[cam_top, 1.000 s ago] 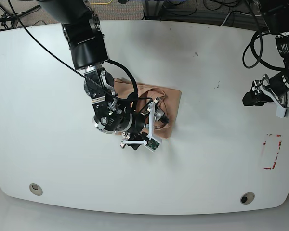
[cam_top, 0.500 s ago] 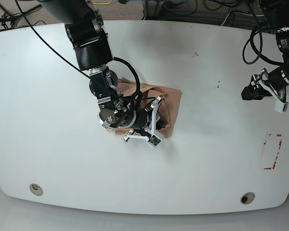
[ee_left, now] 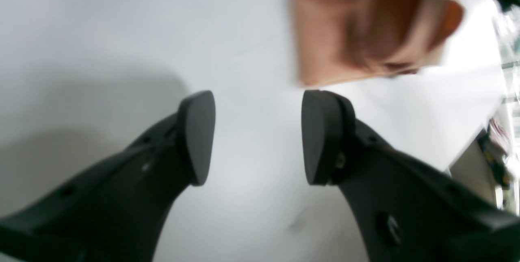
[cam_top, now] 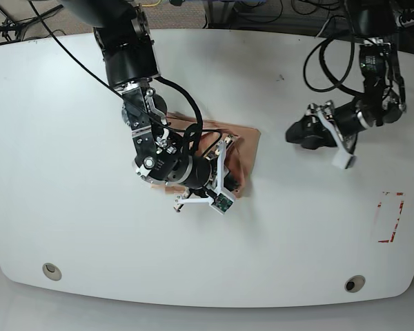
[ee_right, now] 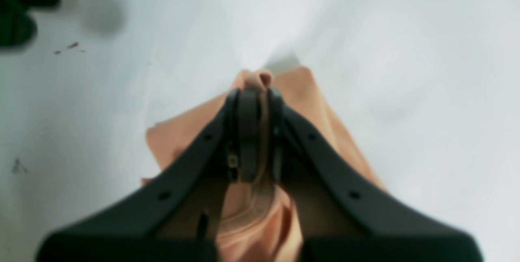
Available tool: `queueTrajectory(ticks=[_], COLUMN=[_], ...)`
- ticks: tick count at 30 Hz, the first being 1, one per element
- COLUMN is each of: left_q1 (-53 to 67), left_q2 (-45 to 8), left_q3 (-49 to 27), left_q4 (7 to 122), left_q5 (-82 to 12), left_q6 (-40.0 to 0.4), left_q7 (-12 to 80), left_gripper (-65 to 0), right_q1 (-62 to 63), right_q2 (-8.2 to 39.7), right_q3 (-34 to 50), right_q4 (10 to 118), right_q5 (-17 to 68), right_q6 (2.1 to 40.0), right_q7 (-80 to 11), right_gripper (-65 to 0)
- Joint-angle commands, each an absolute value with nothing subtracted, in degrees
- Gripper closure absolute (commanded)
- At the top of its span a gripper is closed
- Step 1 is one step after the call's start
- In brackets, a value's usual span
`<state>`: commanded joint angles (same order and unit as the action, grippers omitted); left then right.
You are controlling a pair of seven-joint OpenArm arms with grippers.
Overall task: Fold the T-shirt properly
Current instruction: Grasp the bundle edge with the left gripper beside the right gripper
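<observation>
White tabletop [cam_top: 69,207] filled nearly all of the base view, curved at its near edge, with cables trailing off its far side. Near the middle lay the T-shirt [cam_top: 245,148], already gathered into a small, thick, roughly rectangular bundle, mostly hidden under the right arm. In the right wrist view the right gripper [ee_right: 255,130] was clamped on a bunched ridge of the peach cloth, a little nub of fabric poking out beyond the fingertips. The step in hand looked like carrying that pinched edge across to finish a fold. To do it well, the edge should probably be laid low and flat across the stack and let go only once it met the opposite edge, since a high lift could drag the layers underneath out of line. Farther off, toward the other side of the table, the left gripper [ee_left: 258,136] hung above bare surface with its jaws spread and nothing between them, the shirt's blurred straight edge just beyond its fingertips. No print showed; the cloth appeared soft, pale pink and creased.
</observation>
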<state>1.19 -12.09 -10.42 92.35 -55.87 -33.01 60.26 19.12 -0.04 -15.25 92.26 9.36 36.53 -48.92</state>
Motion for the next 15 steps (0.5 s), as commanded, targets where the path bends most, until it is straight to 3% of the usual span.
queueTrajectory(ticks=[9, 15], left_q1=[-1.6, -1.3], left_q2=[-2.1, 0.2], left_q3=[-1.6, -0.5], left_q4=[93.2, 95.3], left_q5=[-44.3, -43.6], left_q6=[-33.2, -33.4], left_q7=[60.3, 60.3], left_gripper=[-32.2, -32.4], right_q1=[19.6, 19.6], right_q2=[-0.2, -0.3], right_q3=[-12.6, -11.7], right_q4=[93.3, 93.6], right_q5=[9.6, 9.7], right_q6=[36.5, 36.5], right_q7=[-50.0, -50.2], right_gripper=[0.0, 0.0])
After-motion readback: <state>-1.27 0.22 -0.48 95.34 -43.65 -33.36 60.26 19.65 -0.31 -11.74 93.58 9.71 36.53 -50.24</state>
